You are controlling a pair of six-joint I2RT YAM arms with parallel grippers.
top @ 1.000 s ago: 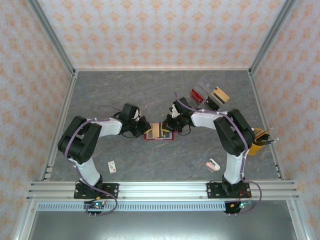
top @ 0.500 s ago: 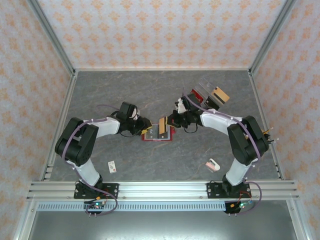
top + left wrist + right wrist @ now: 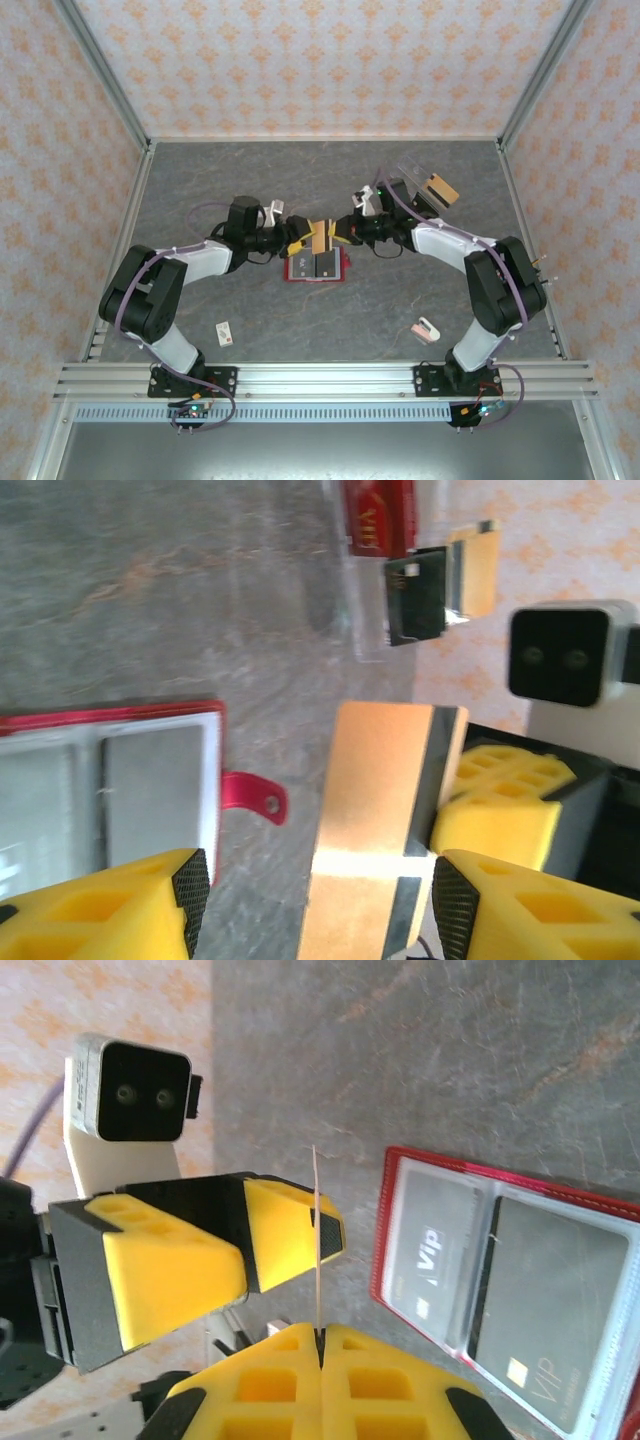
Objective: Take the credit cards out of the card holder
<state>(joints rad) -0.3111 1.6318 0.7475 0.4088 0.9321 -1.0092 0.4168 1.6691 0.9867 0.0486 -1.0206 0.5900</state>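
Currently the right gripper [image 3: 320,1334] has its yellow fingers pressed together on the striped edge of the tan credit card [image 3: 378,780]. In the right wrist view the card shows edge-on, as a thin line rising from the closed fingertips. The card is off the table [image 3: 250,190] and clear of the card holder [image 3: 110,717].

The left gripper [image 3: 312,892] is spread wide. In its own wrist view the card sits between its two fingers, nearer the right-hand one. In the right wrist view one left finger stands just beside the card face. Whether it touches the card cannot be settled from these angles.

The holder lies open and flat on the table. It is at centre frame in the top view, just below the held card and between the two arms. Its red tab [image 3: 250,796] points to the right. Two cards sit in its clear pockets: a pale card [image 3: 432,1250] and a dark card [image 3: 555,1305], both marked "VIP".

A red block [image 3: 380,515] and another tan card [image 3: 472,570] stand at the top of the left wrist view, well apart from the holder.
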